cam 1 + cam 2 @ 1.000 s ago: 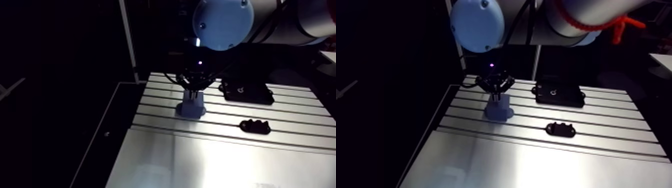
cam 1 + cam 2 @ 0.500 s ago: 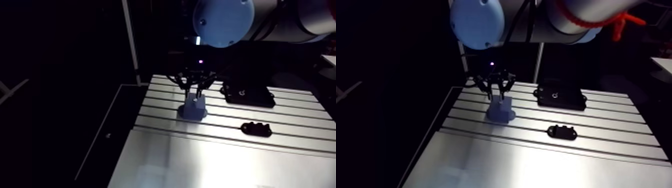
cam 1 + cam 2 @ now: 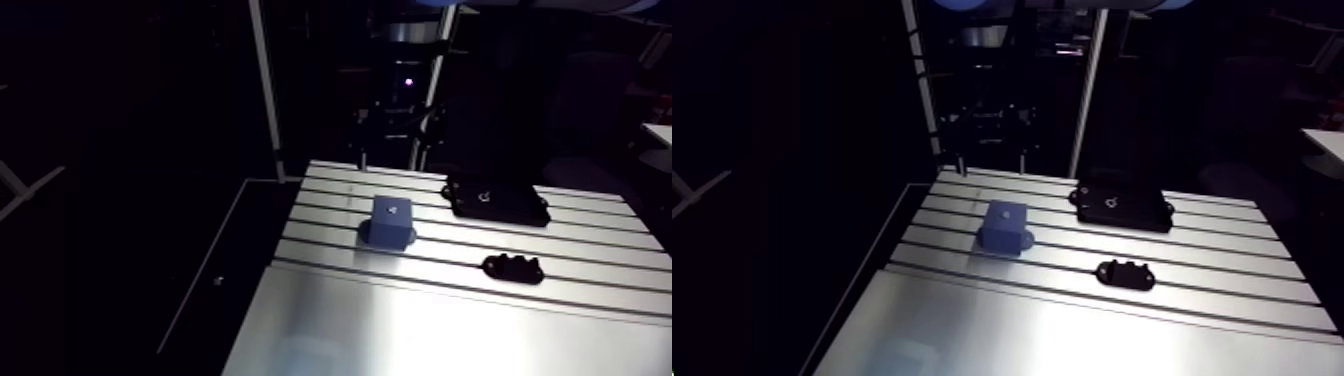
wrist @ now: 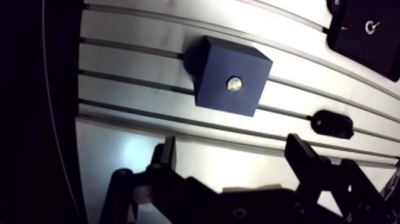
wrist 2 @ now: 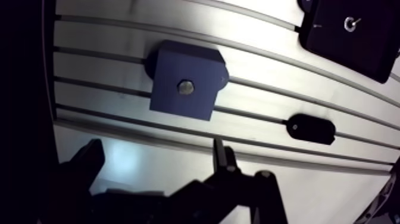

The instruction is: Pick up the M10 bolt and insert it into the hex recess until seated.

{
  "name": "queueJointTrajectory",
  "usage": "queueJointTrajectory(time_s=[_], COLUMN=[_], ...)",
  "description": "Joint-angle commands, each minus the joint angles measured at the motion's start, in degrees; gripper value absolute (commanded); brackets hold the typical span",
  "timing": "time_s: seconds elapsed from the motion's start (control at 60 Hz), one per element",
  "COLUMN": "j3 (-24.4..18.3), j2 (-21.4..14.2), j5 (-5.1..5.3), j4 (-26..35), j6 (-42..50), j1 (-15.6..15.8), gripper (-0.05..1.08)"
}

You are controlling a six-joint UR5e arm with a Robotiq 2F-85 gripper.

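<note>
Gripper (image 4: 231,143) is hovering over the slotted table (image 4: 137,36) in the wrist view, its two fingers standing wide apart with nothing between them. Ahead of it the blue block (image 4: 214,71) is sitting on the table, with the M10 bolt (image 4: 234,84) showing its hex head in the block's top face. In the arm view the block is resting apart from a black plate (image 3: 497,198) and a small black part (image 3: 512,268).

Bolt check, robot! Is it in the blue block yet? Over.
Fingers open, empty, above the table. Bolt sits in the blue block, head showing. Small black part and black plate lie aside, nothing blocking.
</note>
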Motion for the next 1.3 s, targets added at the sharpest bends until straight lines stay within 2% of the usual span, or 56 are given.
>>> queueJointTrajectory(time_s=[0.017, 0.217, 0.3, 0.333, 0.35, 0.4, 0.583, 0.95, 1.3], j3=[-5.8, -7.7, -7.9, -8.0, -8.0, -9.1, -11.1, -13.7, -14.7], j2=[-1.2, -3.0, -4.0, -4.7, -4.7, -5.1, -5.8, -6.7, -9.4], j5=[-0.02, -0.03, -0.04, 0.04, 0.04, 0.06, 0.06, 0.41, 0.76], j4=[7.8, 11.9, 12.3, 12.6, 12.6, 14.2, 15.8, 18.9, 18.9], j6=[-1.0, -2.3, -3.3, -4.4, -4.4, -5.1, -5.6, -4.9, -4.5], j1=[0.5, -0.2, -2.1, -4.4, -4.4, -6.9, -10.2, -13.2, -13.3], gripper=[0.01, 0.01, 0.01, 0.01, 0.01, 0.01, 0.01, 0.01, 0.01])
